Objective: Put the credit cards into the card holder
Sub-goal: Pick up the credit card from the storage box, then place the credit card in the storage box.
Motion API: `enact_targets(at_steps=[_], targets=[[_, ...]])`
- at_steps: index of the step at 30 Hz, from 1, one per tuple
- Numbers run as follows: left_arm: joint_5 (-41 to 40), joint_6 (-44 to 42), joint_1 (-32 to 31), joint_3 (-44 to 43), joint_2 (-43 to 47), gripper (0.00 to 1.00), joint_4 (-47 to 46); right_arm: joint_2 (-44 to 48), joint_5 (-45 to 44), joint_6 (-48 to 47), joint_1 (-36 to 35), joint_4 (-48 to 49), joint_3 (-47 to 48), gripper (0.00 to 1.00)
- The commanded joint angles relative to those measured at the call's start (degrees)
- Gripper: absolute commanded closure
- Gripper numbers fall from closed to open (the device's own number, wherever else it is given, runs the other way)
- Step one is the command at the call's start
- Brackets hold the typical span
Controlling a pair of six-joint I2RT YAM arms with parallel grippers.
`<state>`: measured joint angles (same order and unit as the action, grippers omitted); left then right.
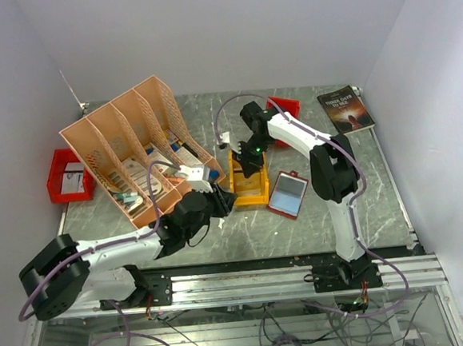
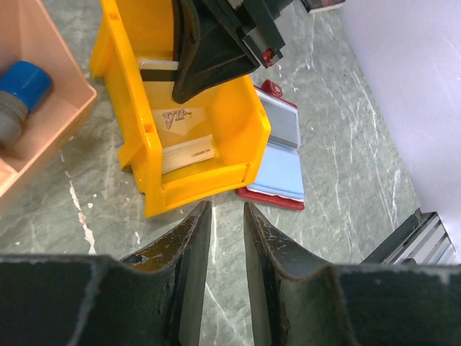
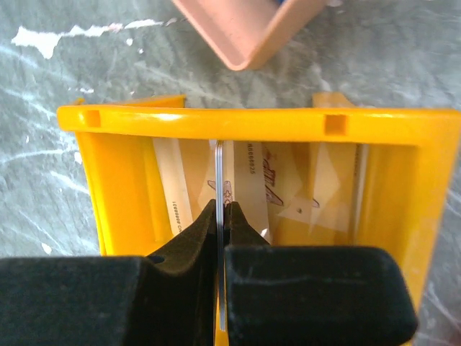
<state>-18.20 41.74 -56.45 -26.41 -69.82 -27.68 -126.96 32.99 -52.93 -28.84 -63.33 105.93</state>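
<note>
The right arm reaches down into the small yellow plastic bin (image 1: 251, 189) that sits mid-desk, and its tool (image 3: 222, 209) is clenched on a thin pale card (image 3: 220, 173) held upright, seen edge-on between the black fingers (image 3: 187, 249). The card is down inside the bin, among the other credit cards (image 3: 248, 191) lying against the bin's floor and back, pale and cream faces with printed lettering on them. From the left wrist camera two of these cards (image 2: 186, 148) show at the bottom of the bin, with the right tool's dark body above them.

The red leather-like folding card holder (image 1: 288, 194) lies open and flat on the grey marbled desk (image 1: 378, 201), just beside the yellow bin on its right. Its clear pockets (image 2: 282, 148) face up, and I can't see any card in them.

The left tool (image 2: 226, 209) hovers low over the desk just in front of the yellow bin, pointing towards it. Its fingers (image 2: 189, 274) stand a narrow gap apart with nothing between them.

A peach slotted plastic file organizer (image 1: 137, 140) lies tipped on its back to the left of the bin, papers spilling inside. A dark paperback book (image 1: 345, 109) rests at the far right corner.
</note>
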Motion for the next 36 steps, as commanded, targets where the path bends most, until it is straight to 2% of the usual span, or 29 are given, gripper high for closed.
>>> enact_targets(at_steps=[1, 5, 10, 14, 17, 19, 22, 27, 31, 36], targets=[[-3.9, -1.2, 0.2, 2.0, 5.0, 0.63, 3.4, 6.4, -0.1, 10.8, 1.6, 8.5, -2.5, 1.00], [-3.8, -0.4, 0.2, 4.1, 8.4, 0.61, 2.7, 9.7, 2.3, 22.6, 4.1, 15.3, -6.5, 1.00], [-3.7, -0.1, 0.2, 4.9, 11.0, 0.60, 3.0, 15.1, 9.4, 29.2, 5.6, 22.1, -13.7, 1.00], [-3.5, 0.1, 0.3, 4.7, 12.4, 0.60, 3.7, 17.3, 12.4, 35.4, 6.3, 24.9, -15.3, 1.00], [-3.3, 1.3, 0.3, 5.4, 13.3, 0.60, 2.9, 19.4, 17.4, 44.9, 8.5, 30.2, -18.7, 1.00], [-3.1, 2.1, 0.3, 6.2, 13.7, 0.58, 1.7, 22.2, 19.2, 55.0, 10.2, 37.5, -23.9, 1.00], [-2.8, 3.0, 0.4, 7.3, 13.8, 0.57, -0.1, 26.4, 19.2, 67.5, 12.0, 48.7, -32.8, 1.00], [-2.5, 3.6, 0.5, 7.2, 13.6, 0.57, -0.7, 28.6, 14.8, 81.0, 12.1, 54.1, -38.6, 1.00], [-2.4, 3.6, 0.5, 6.9, 13.7, 0.57, -0.3, 28.3, 9.0, 83.1, 11.9, 53.7, -39.6, 1.00], [-2.5, 3.8, 0.5, 6.9, 13.7, 0.57, -0.2, 26.1, 7.8, 84.0, 11.9, 52.2, -38.2, 1.00]])
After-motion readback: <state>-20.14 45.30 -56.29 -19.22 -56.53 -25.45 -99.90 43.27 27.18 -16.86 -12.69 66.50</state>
